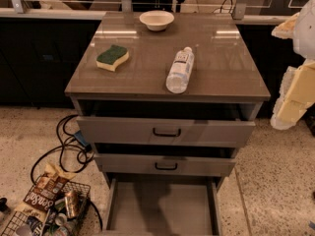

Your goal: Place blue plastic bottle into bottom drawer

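The blue plastic bottle lies on its side on the cabinet's brown top, right of centre, white cap toward the back. The bottom drawer is pulled out at the base of the cabinet, its bare grey floor showing. The gripper is at the right edge of the view, a blurred yellowish-white shape beside the cabinet's right side, apart from the bottle and well above the top.
A green-yellow sponge and a white bowl sit on the cabinet top. Two upper drawer fronts with black handles stand slightly open. A wire basket with cans and snack bags and black cables lie on the floor at left.
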You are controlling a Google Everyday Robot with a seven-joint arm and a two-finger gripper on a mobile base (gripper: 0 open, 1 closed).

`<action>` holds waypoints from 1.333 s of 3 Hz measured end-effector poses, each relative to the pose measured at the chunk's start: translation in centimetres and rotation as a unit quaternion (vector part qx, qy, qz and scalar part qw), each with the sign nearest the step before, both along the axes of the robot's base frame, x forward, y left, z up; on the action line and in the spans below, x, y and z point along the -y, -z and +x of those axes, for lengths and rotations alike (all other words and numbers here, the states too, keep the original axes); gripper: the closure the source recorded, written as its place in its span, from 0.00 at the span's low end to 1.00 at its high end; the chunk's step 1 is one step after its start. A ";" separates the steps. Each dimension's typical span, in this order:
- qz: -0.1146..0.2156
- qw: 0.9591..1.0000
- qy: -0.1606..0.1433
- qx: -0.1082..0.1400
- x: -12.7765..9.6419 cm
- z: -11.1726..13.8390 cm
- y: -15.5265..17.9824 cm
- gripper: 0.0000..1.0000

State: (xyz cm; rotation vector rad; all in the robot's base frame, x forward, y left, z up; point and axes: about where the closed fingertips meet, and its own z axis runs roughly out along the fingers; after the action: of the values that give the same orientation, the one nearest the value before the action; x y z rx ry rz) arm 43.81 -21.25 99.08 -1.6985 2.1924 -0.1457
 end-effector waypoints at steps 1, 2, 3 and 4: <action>0.000 1.000 0.000 0.000 0.0 0.0 0.0 0.00; 0.022 0.998 0.049 -0.021 0.5 2.3 0.1 0.00; 0.063 0.990 0.116 -0.038 0.9 5.8 0.0 0.00; 0.103 0.979 0.171 -0.031 0.4 10.5 -1.2 0.00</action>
State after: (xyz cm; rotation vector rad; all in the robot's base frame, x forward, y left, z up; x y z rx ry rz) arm 54.31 -21.63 100.25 -1.2241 2.4345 0.0468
